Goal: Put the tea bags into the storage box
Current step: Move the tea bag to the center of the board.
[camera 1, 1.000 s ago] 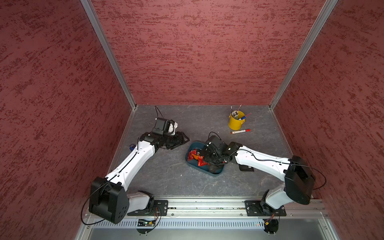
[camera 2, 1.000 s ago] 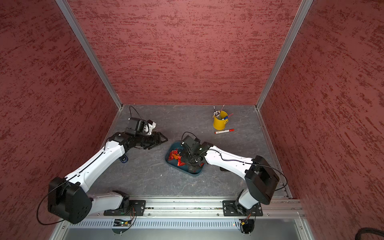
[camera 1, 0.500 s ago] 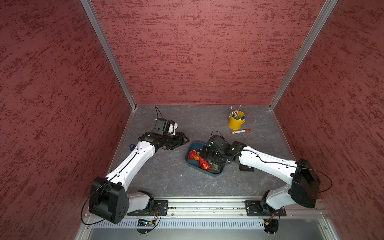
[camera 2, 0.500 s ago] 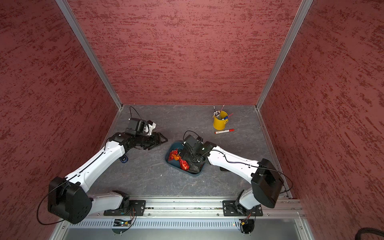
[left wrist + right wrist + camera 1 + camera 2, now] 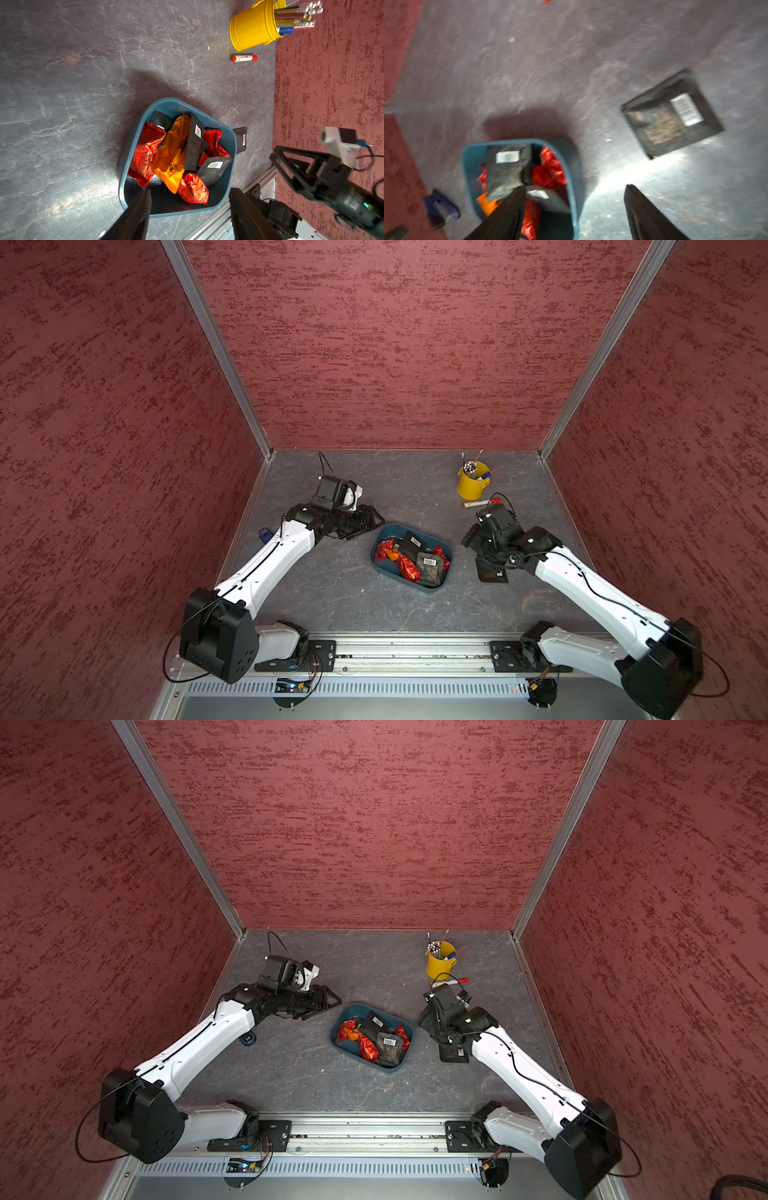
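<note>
Inside storage box (image 5: 386, 570): tea bags (image 5: 411, 560) heaped; right tool (image 5: 573, 189) agape.

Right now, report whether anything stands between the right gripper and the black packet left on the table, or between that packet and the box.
Nothing visible does. In the right wrist view only bare table lies between the open right gripper and the black packet, and between it and the storage box.
</note>
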Motion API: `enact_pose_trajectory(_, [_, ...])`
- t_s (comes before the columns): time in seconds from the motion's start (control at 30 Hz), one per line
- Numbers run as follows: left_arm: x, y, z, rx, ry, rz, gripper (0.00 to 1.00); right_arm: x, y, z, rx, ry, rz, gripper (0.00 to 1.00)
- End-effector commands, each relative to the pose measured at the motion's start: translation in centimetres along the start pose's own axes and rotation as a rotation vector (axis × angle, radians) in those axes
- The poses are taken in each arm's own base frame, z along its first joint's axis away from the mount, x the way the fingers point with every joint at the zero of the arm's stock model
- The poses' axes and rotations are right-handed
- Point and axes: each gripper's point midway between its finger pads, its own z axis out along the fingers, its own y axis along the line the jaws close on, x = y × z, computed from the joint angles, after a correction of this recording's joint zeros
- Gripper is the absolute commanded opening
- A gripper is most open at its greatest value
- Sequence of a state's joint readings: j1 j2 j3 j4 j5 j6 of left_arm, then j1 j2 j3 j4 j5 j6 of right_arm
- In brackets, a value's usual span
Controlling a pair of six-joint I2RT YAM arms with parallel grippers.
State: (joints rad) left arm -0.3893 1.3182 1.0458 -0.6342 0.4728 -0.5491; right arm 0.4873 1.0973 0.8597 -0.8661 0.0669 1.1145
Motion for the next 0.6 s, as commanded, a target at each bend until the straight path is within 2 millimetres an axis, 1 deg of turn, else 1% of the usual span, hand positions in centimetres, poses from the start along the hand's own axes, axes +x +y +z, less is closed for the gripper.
enact_pose_trajectory(0.0, [-0.7, -2.3, 0.4, 0.042, -0.012, 0.036, 0.64, -0.2, -3.0, 0.4, 0.047, 0.036, 0.022, 0.79])
enact_pose_trajectory(0.03, [-0.7, -2.8, 0.6, 0.045, -0.006, 0.047, 0.64, -0.5, -3.7, 0.7, 0.059, 0.035, 0.033, 0.8])
enact_pose_trajectory(0.1, [-0.6, -4.0, 1.0, 0.049, 0.004, 0.074, 0.64, -1.2, -4.4, 1.1, 0.062, 0.029, 0.054, 0.79])
enact_pose_trajectory(0.23, [-0.6, -6.7, 2.3, 0.074, 0.026, 0.111, 0.64, -2.8, -4.8, 1.9, 0.05, 0.025, 0.082, 0.77])
enact_pose_trajectory(0.3, [-0.3, -8.0, 3.1, 0.085, 0.045, 0.133, 0.64, -3.6, -4.9, 2.2, 0.06, 0.03, 0.075, 0.77])
enact_pose_trajectory(0.43, [0.9, -10.7, 5.0, 0.102, 0.083, 0.18, 0.64, -5.4, -5.7, 2.9, 0.086, 0.045, 0.086, 0.77])
enact_pose_trajectory(0.57, [2.2, -12.8, 6.8, 0.122, 0.124, 0.206, 0.64, -6.0, -6.3, 3.8, 0.074, 0.083, 0.112, 0.76])
